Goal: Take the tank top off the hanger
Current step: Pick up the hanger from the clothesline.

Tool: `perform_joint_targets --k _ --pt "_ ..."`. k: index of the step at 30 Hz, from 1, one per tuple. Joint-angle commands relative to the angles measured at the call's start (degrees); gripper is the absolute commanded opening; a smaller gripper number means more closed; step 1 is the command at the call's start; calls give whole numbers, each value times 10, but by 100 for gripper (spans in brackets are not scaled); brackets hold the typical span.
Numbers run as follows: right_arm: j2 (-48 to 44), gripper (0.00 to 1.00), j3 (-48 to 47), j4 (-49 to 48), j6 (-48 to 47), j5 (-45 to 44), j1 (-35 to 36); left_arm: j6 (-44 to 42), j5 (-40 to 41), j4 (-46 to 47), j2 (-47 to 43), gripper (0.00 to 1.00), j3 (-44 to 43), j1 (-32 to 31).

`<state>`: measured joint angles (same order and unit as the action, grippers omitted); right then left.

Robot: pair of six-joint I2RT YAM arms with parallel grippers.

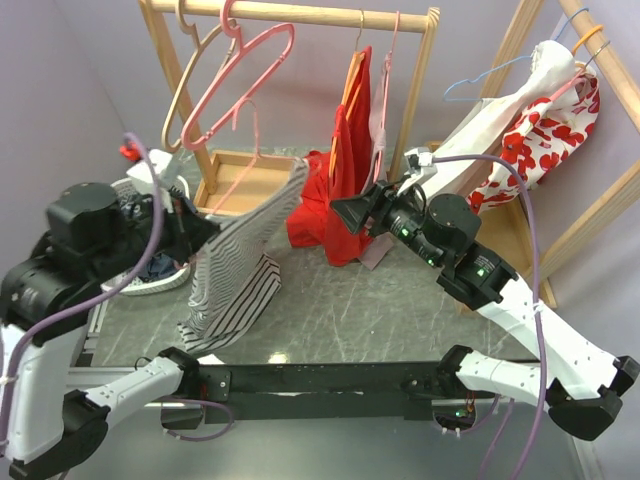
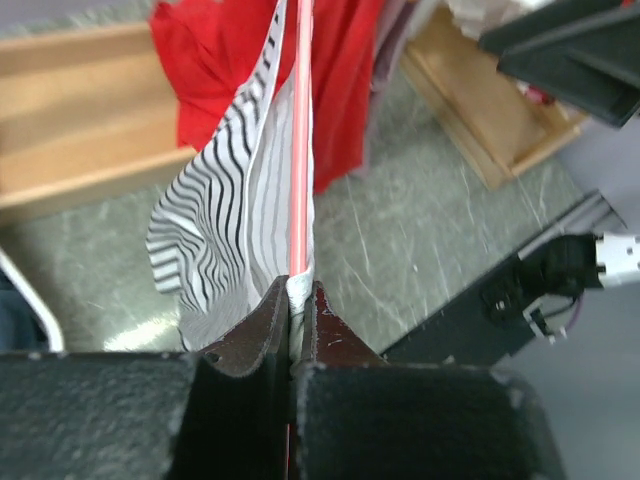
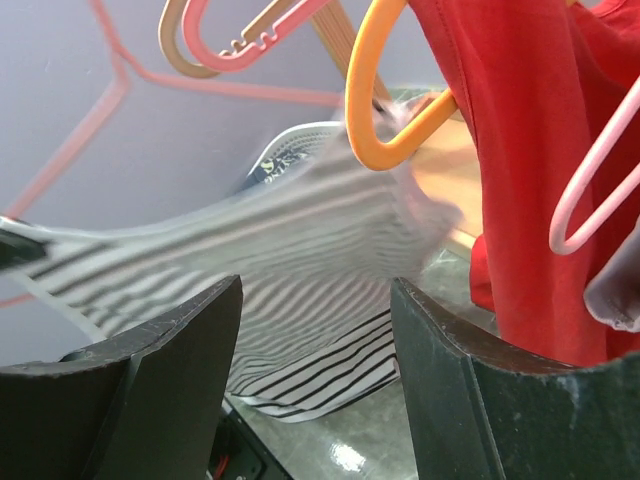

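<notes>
The black-and-white striped tank top [image 1: 240, 265] hangs slanted over the table, from my left gripper [image 1: 207, 228] up towards the red clothes. In the left wrist view, my left gripper [image 2: 298, 292] is shut on the thin pink hanger [image 2: 300, 150], with a fold of the tank top [image 2: 225, 230] pinched beside it. My right gripper [image 1: 345, 212] is open, just right of the top's raised end. In the right wrist view the tank top [image 3: 300, 240] stretches blurred beyond my right gripper [image 3: 315, 300], with nothing between its fingers.
A wooden clothes rack [image 1: 300, 14] stands at the back with an empty pink hanger, an empty beige hanger, a red garment [image 1: 345, 175] and an orange hanger [image 3: 395, 110]. A second rack on the right holds a white and red floral garment [image 1: 545, 130]. A white basket [image 1: 140, 275] sits at the left.
</notes>
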<state>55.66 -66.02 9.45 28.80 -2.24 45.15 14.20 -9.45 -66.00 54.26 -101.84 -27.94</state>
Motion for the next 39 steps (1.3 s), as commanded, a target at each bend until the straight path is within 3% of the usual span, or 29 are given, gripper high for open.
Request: perform_joint_targets --k 1,10,21,25,34,35,39 --pt "11 69 -17 -15 -8 7 6 -1 -65 66 -34 1 37 -2" --pt "87 69 -50 30 55 -2 16 20 -145 60 -69 1 52 -2" --pt "28 73 14 -56 82 8 21 22 -141 55 -81 1 98 -2" --pt "26 75 26 -65 83 6 21 22 -189 82 -91 1 104 -2" --pt "62 75 -9 -11 84 -43 21 36 -205 91 -93 1 105 -2" --pt "60 74 -2 -15 85 -47 21 36 -207 90 -92 1 104 -2" --pt "53 47 -2 -20 80 -64 27 32 -188 80 -88 1 101 -2"
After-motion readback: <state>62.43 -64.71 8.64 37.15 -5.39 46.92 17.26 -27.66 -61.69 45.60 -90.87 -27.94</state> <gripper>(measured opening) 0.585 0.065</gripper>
